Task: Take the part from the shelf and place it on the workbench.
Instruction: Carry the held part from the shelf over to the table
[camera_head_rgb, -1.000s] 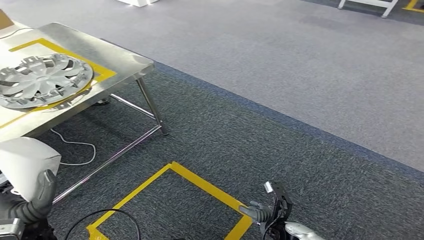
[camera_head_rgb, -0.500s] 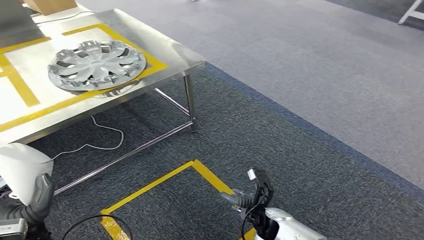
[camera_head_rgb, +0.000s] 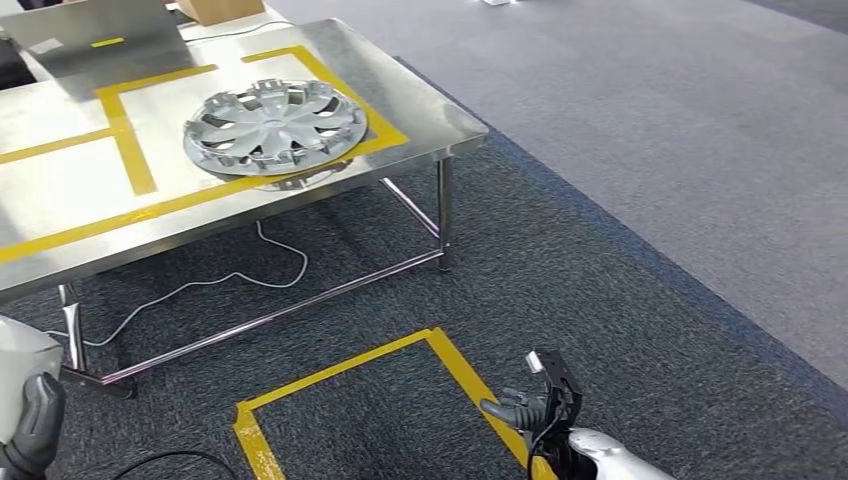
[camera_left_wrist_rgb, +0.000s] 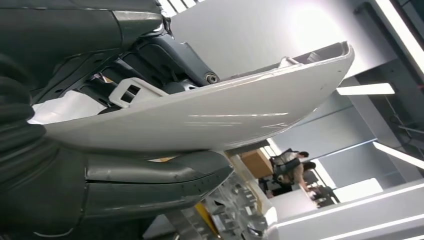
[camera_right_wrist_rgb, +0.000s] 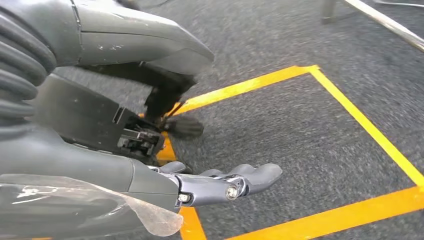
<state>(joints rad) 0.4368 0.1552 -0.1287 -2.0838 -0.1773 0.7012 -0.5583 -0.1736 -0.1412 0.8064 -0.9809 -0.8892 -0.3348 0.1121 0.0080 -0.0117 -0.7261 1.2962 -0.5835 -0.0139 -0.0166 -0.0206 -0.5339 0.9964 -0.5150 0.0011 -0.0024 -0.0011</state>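
The part is a white curved plastic shell (camera_head_rgb: 18, 360) at the lower left of the head view, and my left hand (camera_head_rgb: 35, 425) grips its lower edge. In the left wrist view the white shell (camera_left_wrist_rgb: 200, 117) lies between the thick thumb (camera_left_wrist_rgb: 150, 175) and the dark fingers. The steel workbench (camera_head_rgb: 430, 115), marked with yellow tape, stands ahead and to the left. My right hand (camera_head_rgb: 535, 405) hangs low over the carpet, fingers apart and holding nothing; in the right wrist view the right hand (camera_right_wrist_rgb: 220, 182) is above the floor tape.
A silver hubcap (camera_head_rgb: 272, 125) lies on the bench's right end inside a taped box. A grey laptop-like item (camera_head_rgb: 100, 40) and a cardboard box (camera_head_rgb: 215, 8) sit at the bench's back. A white cable (camera_head_rgb: 270, 270) trails under the bench. A yellow tape square (camera_head_rgb: 400, 345) marks the carpet.
The camera has turned, so the whole scene shifts: the workbench has slid rightward and shows more fully. The white part and my left hand sit lower in the picture. The right hand stays empty.
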